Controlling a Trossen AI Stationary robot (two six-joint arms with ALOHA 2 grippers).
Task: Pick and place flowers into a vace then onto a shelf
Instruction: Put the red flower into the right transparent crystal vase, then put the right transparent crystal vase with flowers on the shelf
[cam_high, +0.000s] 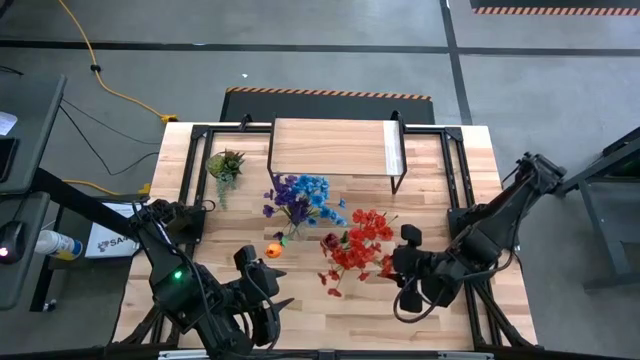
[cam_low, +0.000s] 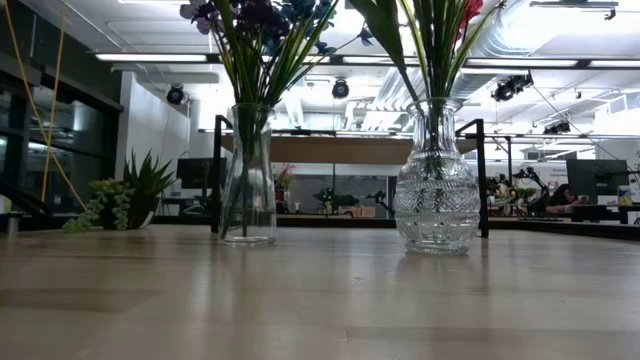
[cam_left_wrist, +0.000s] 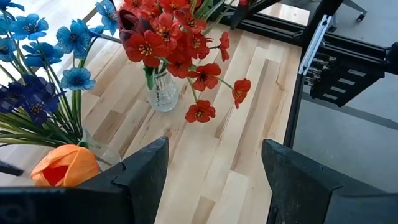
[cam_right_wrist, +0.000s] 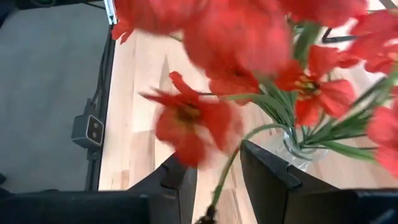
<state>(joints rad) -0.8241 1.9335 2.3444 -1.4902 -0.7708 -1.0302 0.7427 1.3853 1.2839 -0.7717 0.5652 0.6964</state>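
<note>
Claws apart: left claw (cam_high: 262, 283) released, right claw (cam_high: 405, 268) seemingly around a red flower stem (cam_right_wrist: 225, 174).

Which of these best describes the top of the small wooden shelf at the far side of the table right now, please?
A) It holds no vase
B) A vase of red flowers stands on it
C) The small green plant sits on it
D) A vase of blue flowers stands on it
A: in the high view the shelf has only bare planks, while the red flowers and blue flowers stand on the table in front of it.

Wooden table (cam_high: 440, 300) carries shelf (cam_high: 330, 148), two vases, plant (cam_high: 226, 165).
</note>
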